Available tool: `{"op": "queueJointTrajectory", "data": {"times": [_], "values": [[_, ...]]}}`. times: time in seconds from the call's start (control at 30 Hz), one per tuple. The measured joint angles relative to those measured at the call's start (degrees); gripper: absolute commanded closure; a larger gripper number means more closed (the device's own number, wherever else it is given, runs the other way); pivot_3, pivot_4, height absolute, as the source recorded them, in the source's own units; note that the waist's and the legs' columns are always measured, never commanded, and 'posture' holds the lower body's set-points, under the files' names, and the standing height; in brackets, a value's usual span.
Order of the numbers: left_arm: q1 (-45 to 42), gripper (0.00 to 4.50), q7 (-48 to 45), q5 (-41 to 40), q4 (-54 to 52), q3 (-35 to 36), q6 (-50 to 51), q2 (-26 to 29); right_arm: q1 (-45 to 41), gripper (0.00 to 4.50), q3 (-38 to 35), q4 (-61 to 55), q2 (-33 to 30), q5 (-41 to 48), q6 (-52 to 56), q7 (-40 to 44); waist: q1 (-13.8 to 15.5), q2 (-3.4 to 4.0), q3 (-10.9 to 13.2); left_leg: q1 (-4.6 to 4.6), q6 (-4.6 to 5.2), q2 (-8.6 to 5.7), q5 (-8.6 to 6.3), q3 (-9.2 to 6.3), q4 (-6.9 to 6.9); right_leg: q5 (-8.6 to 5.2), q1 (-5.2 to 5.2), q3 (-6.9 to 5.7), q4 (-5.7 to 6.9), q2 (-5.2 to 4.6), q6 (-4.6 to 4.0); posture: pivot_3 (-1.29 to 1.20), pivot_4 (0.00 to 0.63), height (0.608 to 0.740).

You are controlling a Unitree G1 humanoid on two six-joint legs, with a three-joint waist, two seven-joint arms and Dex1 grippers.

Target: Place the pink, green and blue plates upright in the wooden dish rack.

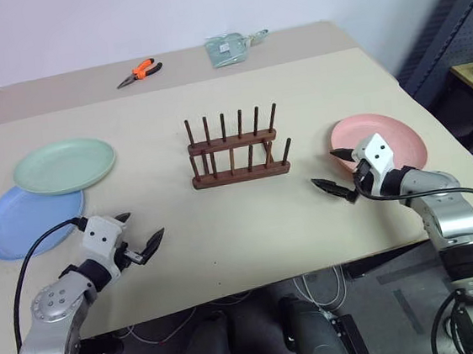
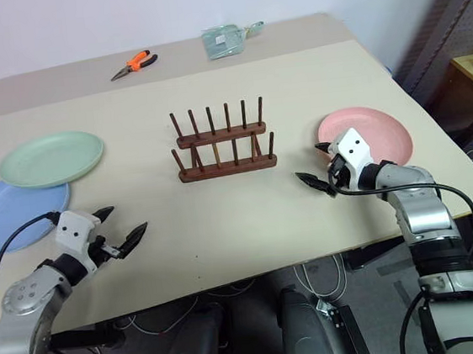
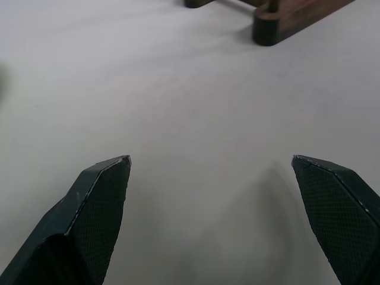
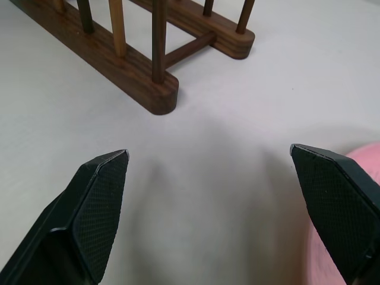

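Light: you get bright, even, diffuse light.
Shadows: soft, faint beneath the rack (image 1: 237,153).
Glare: none on the table (image 1: 225,229).
Focus: your wrist views blur slightly.

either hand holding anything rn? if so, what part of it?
Nothing held. Left hand and right hand are both open above the bare table, the right one beside the pink plate.

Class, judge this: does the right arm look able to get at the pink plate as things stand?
Probably yes: the open right gripper hovers at the pink plate's near edge, nothing lying between them.
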Motion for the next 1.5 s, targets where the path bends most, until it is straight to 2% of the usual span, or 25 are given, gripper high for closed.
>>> {"op": "queueJointTrajectory", "data": {"times": [0.23,0.4,0.63,0.73,0.83,1.0,1.03,1.07,1.2,1.4,1.5], "values": [[-0.5,0.04,0.0,-0.1,-0.1,-1.9,0.6,-1.3,-0.2,0.05,0.1,0.4,1.1,-0.9,-0.1,-1.1,0.0,0.00,0.0,0.00,0.00,0.00,0.00,0.00,0.00,0.00,0.00,0.00,0.00,0.00,0.00,0.00,0.150,0.739],[-9.1,0.04,-3.6,-0.3,4.2,-6.6,1.9,-1.1,0.2,0.05,0.2,-1.6,0.9,-0.9,2.0,-0.2,0.2,0.01,0.0,-0.05,0.00,-0.04,0.00,-0.05,0.14,0.00,0.03,-0.04,0.02,0.01,0.00,0.00,0.150,0.739],[-33.3,0.04,-14.2,4.5,30.6,-16.9,-3.5,-2.2,6.9,0.05,-1.6,-11.8,0.8,-1.1,4.5,-5.4,0.3,0.01,0.0,-0.13,0.06,-0.18,-0.03,-0.08,0.32,0.11,0.06,-0.11,0.08,-0.01,0.21,0.00,0.150,0.739],[-41.0,0.04,-17.1,6.1,41.6,-18.7,-7.4,-4.4,10.5,0.05,-3.1,-16.6,0.7,-1.0,6.8,-7.8,0.2,0.02,0.0,-0.12,0.09,-0.16,-0.05,-0.08,0.37,0.12,0.06,-0.10,0.08,-0.02,0.22,0.00,0.150,0.739],[-46.1,0.86,-20.6,7.0,49.6,-19.8,-10.6,-6.4,13.9,0.00,-4.8,-21.3,0.7,-1.0,9.0,-10.0,0.2,0.01,0.0,-0.12,0.11,-0.15,-0.06,-0.09,0.38,0.11,0.06,-0.12,0.10,0.00,0.24,0.00,0.150,0.739],[-49.7,3.21,-25.8,8.5,56.2,-21.1,-15.4,-7.1,16.5,0.00,-6.3,-27.0,0.7,-0.9,11.9,-12.5,0.1,0.02,0.0,-0.12,0.13,-0.13,-0.07,-0.08,0.40,0.10,0.08,-0.10,0.09,-0.02,0.26,0.00,0.150,0.739],[-49.7,3.62,-25.8,8.6,56.3,-21.0,-16.1,-7.5,16.5,0.00,-6.4,-27.4,0.7,-0.9,12.3,-12.7,0.2,0.02,0.0,-0.11,0.13,-0.11,-0.07,-0.09,0.40,0.10,0.08,-0.10,0.09,-0.02,0.26,0.00,0.150,0.739],[-49.7,3.73,-26.1,8.8,56.4,-21.0,-16.5,-7.3,16.4,0.00,-6.4,-27.7,0.7,-0.9,12.6,-12.8,0.2,0.01,0.0,-0.11,0.13,-0.09,-0.07,-0.12,0.41,0.10,0.09,-0.11,0.10,-0.01,0.26,0.00,0.150,0.739],[-46.7,3.72,-28.5,8.4,51.9,-20.8,-16.5,-6.2,15.6,0.00,-5.5,-27.6,0.7,-1.0,13.0,-13.0,-0.1,0.02,0.0,-0.10,0.18,-0.07,-0.11,-0.12,0.40,0.08,0.08,-0.05,0.10,-0.02,0.28,0.00,0.150,0.739],[-34.6,3.72,-33.7,6.1,31.8,-22.3,-11.6,-1.8,12.6,0.00,-3.6,-24.5,0.7,-1.2,12.5,-12.6,0.0,0.04,0.0,-0.11,0.19,-0.04,-0.11,-0.27,0.40,0.05,0.07,-0.01,0.09,-0.04,0.23,0.00,0.150,0.739],[-31.4,2.27,-33.2,5.5,25.9,-22.4,-7.6,0.3,11.7,0.00,-3.1,-23.0,0.6,-1.6,12.0,-11.9,0.2,0.05,0.0,-0.12,0.19,-0.05,-0.11,-0.27,0.42,-0.03,0.07,-0.02,0.09,-0.05,0.09,0.00,0.150,0.739]]}}
